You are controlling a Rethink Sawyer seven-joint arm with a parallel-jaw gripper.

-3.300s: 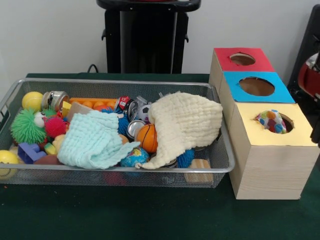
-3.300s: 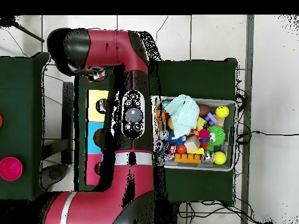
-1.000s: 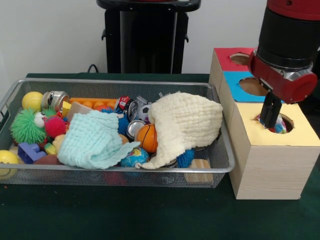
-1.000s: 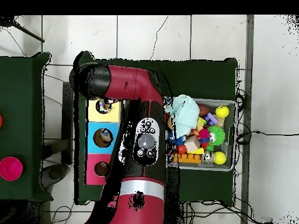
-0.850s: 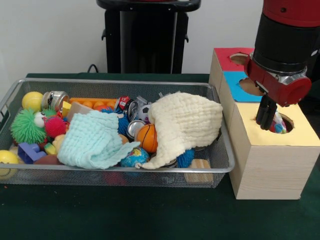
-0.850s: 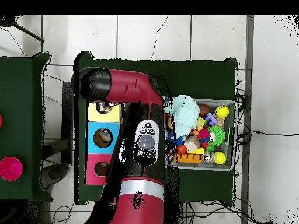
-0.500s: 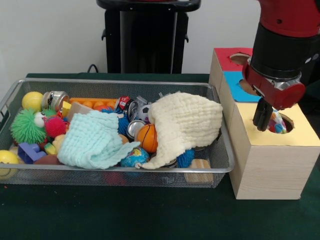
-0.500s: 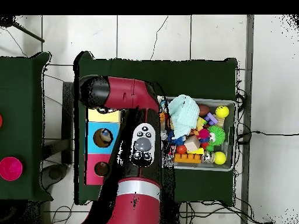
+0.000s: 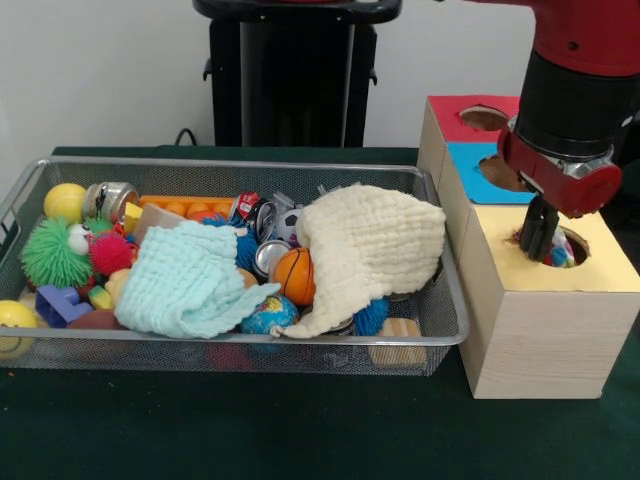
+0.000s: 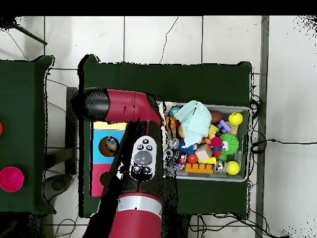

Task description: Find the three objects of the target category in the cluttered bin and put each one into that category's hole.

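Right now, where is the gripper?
In the front view, the gripper is at the right, down at the hole of the yellow-topped box, beside a multicoloured ball.

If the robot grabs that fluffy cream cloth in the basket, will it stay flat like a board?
Probably not. The cream cloth is draped in folds over the toys, so it would likely sag and dangle. It looks thin and light. Since it covers the blue spiky ball and others, lifting it may nudge them and set them rolling.
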